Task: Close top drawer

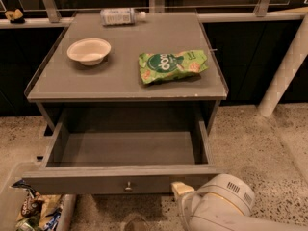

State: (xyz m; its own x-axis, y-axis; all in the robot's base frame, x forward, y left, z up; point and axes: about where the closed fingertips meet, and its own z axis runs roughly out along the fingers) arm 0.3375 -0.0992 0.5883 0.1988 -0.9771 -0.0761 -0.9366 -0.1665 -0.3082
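Observation:
The top drawer [127, 150] is a wide, shallow grey drawer pulled partly out from under the table top [120, 76]. It is empty inside. A small round metal knob [128, 186] sits at the centre of its front panel. My gripper [180, 190] is at the bottom of the view, right of the knob, with a pale fingertip [182, 188] close against the drawer front's lower edge. The white arm [221, 211] behind it fills the lower right corner.
On the table top lie a white bowl [89, 50], a green snack bag [172, 65] and a plastic bottle [120, 16] at the back. A bin with snack packets [36, 211] stands at the lower left. A white post [284, 73] rises at the right.

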